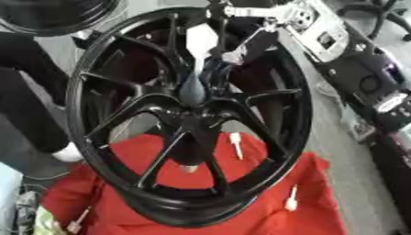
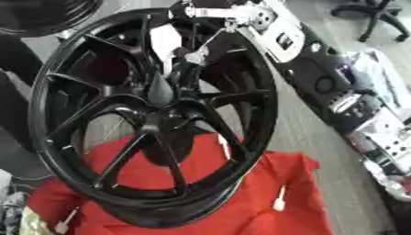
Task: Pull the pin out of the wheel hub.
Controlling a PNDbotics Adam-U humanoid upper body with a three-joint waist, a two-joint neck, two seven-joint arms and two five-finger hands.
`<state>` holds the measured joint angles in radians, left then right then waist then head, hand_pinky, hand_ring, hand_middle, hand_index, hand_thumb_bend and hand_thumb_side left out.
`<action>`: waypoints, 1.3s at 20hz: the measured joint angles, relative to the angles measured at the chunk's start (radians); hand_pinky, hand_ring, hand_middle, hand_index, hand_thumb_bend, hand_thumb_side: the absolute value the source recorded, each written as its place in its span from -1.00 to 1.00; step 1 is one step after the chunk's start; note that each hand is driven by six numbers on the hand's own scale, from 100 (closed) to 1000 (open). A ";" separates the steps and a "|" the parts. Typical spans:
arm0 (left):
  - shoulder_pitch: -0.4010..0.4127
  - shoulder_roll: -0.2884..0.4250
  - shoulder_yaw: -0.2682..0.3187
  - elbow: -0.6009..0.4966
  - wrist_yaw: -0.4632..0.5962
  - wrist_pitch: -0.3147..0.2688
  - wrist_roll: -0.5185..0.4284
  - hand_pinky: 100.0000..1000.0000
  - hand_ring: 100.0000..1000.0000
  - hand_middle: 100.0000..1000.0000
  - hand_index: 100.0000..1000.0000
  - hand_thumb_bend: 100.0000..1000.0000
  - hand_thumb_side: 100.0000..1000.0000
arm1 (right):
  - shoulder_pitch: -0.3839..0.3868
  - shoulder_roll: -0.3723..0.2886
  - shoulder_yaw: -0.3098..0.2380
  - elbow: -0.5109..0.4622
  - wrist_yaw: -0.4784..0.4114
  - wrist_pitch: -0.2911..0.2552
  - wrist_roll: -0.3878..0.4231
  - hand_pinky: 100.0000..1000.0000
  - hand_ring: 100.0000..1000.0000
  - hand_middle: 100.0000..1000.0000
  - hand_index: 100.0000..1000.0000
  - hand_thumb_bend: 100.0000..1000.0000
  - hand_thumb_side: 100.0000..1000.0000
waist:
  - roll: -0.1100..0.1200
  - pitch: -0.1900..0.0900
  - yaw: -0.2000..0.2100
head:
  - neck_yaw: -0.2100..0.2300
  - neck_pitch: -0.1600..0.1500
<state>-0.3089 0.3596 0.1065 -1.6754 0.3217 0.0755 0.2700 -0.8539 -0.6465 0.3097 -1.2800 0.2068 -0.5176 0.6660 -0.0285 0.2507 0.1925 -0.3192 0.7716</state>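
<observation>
At the hub centre, pin half out.
Your right hand [image 1: 210, 69] fingers pinch the white pin [image 1: 195, 69]; draw straight along its axis, clear of the wheel hub [image 1: 190, 120] spokes.

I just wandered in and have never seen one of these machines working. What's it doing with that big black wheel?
The robot is reaching in from the right of the view with its right hand into the middle of a black wheel standing over a red cloth. Its fingers pinch a white pin near the hub, which it means to pull out. Several similar white pins lie on the cloth. The other hand isn't visible.
</observation>
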 measured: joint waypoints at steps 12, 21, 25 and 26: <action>-0.001 0.000 -0.005 0.000 0.000 0.001 -0.001 0.36 0.36 0.15 0.27 -1.00 0.48 | 0.000 0.000 -0.001 0.003 -0.007 0.009 0.009 0.91 0.63 0.38 0.82 -1.00 -0.61 | -0.001 0.006 0.008 | -0.011 0.000; -0.001 0.000 -0.005 0.005 -0.001 0.002 -0.002 0.37 0.36 0.14 0.27 -1.00 0.47 | -0.003 0.000 -0.001 0.003 -0.032 0.028 0.028 0.91 0.60 0.02 0.57 -1.00 -0.43 | -0.001 0.007 0.008 | -0.015 0.000; -0.001 0.000 -0.005 0.006 -0.001 0.003 -0.003 0.37 0.36 0.15 0.27 -1.00 0.47 | -0.003 -0.002 0.001 0.003 -0.050 0.042 0.042 0.90 0.58 -0.09 0.45 -1.00 -0.32 | -0.001 0.007 0.008 | -0.017 0.000; -0.001 0.000 -0.005 0.006 -0.001 0.003 -0.003 0.37 0.36 0.15 0.27 -1.00 0.47 | -0.003 -0.002 0.003 0.002 -0.054 0.046 0.046 0.89 0.57 -0.12 0.41 -1.00 -0.28 | -0.001 0.007 0.008 | -0.017 0.000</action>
<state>-0.3098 0.3595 0.1011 -1.6698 0.3204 0.0787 0.2670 -0.8571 -0.6486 0.3125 -1.2776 0.1526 -0.4718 0.7119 -0.0292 0.2579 0.2003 -0.3367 0.7716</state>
